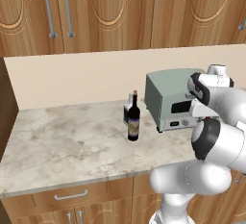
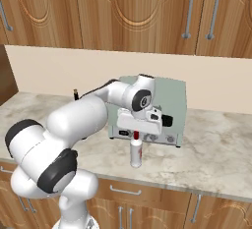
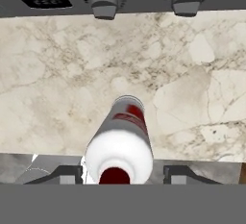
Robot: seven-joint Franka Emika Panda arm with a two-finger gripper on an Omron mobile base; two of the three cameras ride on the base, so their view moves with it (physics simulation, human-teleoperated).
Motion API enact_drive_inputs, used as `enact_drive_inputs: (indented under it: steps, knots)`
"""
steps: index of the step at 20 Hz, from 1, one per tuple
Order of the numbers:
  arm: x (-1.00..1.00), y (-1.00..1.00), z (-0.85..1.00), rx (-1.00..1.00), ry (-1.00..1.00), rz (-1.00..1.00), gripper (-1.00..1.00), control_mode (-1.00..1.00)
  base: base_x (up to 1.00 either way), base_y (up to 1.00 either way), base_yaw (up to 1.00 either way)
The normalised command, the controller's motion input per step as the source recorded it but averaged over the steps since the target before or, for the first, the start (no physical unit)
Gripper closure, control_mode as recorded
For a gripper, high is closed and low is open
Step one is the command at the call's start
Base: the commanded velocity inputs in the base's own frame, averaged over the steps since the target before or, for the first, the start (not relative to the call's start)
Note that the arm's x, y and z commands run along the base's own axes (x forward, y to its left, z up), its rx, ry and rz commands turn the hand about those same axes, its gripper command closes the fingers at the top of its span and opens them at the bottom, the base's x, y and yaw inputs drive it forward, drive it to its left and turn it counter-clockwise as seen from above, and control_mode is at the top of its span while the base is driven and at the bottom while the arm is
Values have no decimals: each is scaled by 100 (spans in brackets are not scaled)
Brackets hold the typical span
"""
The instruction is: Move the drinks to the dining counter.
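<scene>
My fingers (image 3: 119,171) point down over the small white bottle with the red cap (image 2: 136,152), which stands upright on the marble worktop (image 1: 57,141) just in front of the grey toaster oven (image 2: 170,106). Looking along my hand, the red cap sits right between my two dark fingertips (image 3: 62,172), one on each side of the bottle's shoulder with the white body running away below them. There is a narrow gap on each side, and I cannot tell whether the pads are touching the bottle yet; the fingers stand wide open. Beyond my fingers, past the bottle, lie the oven's lower front panel and its two round knobs (image 3: 105,4).

From the right base view my hand hovers directly above the cap, with the bottle's foot on the worktop.

Well away from my fingers, to the left of the oven, the tall dark wine bottle with a pale label (image 1: 133,118) stands upright on the same worktop. The short clear bottle with a black label (image 1: 127,111) is just behind it, almost touching it.
</scene>
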Motion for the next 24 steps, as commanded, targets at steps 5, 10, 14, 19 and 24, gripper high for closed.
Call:
enact_drive_inputs:
  steps: [5,10,14,19,24]
  knots:
    - [0,0,0,0,0,0,100,-100,0,0,0]
    - [-6,0,15,0,0,0,100,-100,0,0,0]
    - [-26,0,57,0,0,0,100,-100,0,0,0]
    - [-55,21,38,-1,0,2,100,-100,0,0,0]
    - [-38,72,7,-9,0,2,100,-100,0,0,0]
